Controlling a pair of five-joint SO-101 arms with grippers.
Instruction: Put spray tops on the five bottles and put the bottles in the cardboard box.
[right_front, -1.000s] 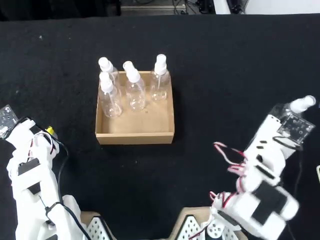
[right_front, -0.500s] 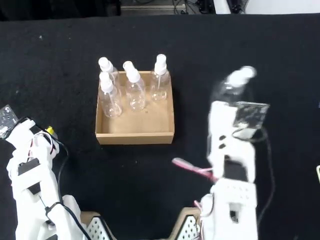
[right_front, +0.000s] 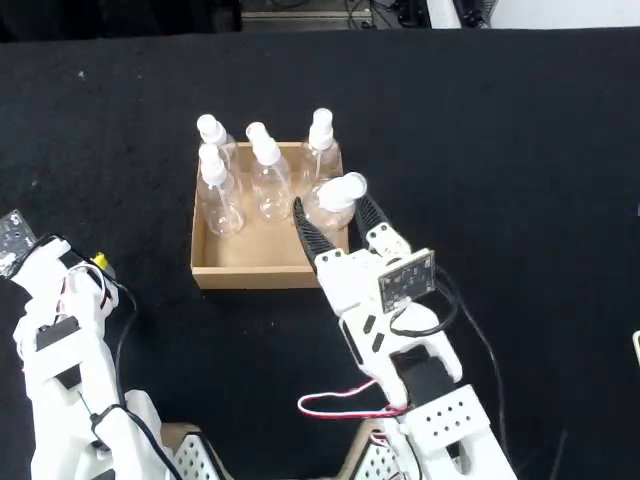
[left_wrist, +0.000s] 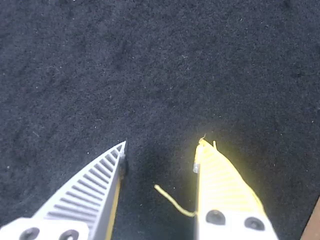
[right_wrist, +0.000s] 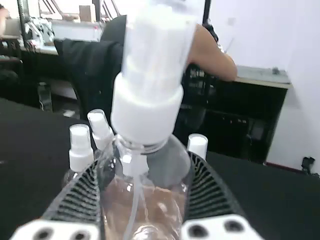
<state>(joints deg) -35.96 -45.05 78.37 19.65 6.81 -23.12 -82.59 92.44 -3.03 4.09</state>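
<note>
Placement stage, by judgement: the right gripper (right_front: 330, 206) is clamped on the fifth bottle (right_front: 341, 190), which is capped with its long axis roughly vertical. It hangs above the box (right_front: 270, 274) by the right wall, just in front of the four bottles (right_front: 262, 178) lined along the far wall. Free floor lies below and toward the near wall, so a straight descent should do. The left gripper (left_wrist: 161, 150), fingers parted and empty, sits over the table (right_front: 500, 120) near its left edge, well apart from the box; the right arm is nearer.

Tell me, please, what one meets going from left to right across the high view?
The left arm → the cardboard box, at its left wall → the middle bottle in the box → the held bottle in the right claw.
</note>
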